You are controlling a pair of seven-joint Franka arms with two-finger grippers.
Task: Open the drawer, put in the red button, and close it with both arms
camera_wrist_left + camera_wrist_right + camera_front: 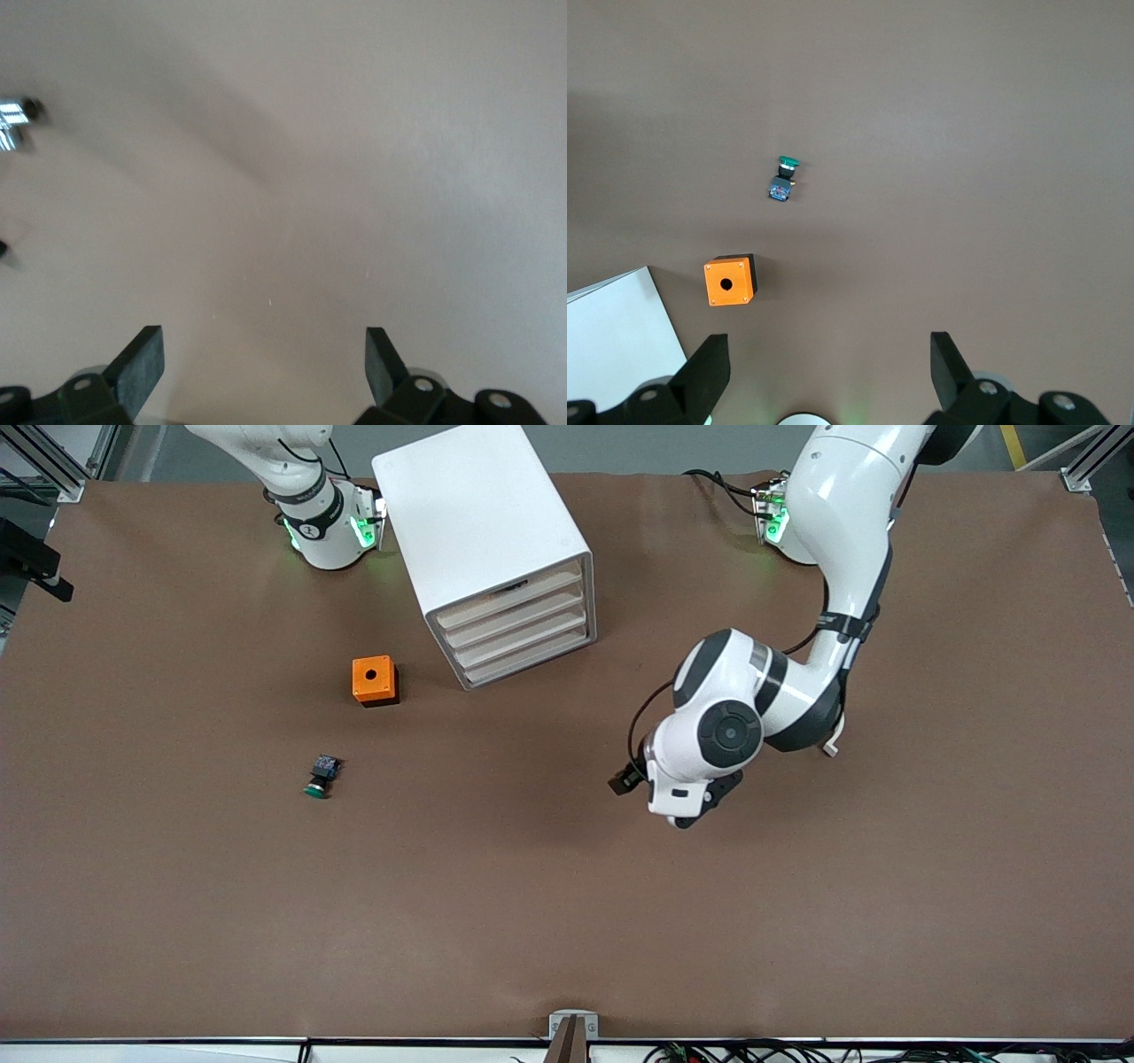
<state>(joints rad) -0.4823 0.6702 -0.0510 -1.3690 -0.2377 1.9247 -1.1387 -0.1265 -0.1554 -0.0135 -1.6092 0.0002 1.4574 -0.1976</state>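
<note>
Looking for the red button: not seen anywhere | drawer box (487, 540) sits top middle of frame, its drawer fronts turned toward the left tool (264, 363) | left tool open over bare counter (532, 921), left arm closest to the drawers | right tool (828, 367) open, waiting high over the orange box (728, 282) and green button (783, 180)

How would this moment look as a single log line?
left gripper: open, over bare table | right gripper: open, waiting | white drawer cabinet: shut | red button: unseen

Your drawer cabinet (492, 540) stands on the table (567, 921) between the arm bases. The box with a hole (374, 680) sits nearer the camera, toward the right arm's end; the green-capped button (321, 776) lies nearer still.
</note>
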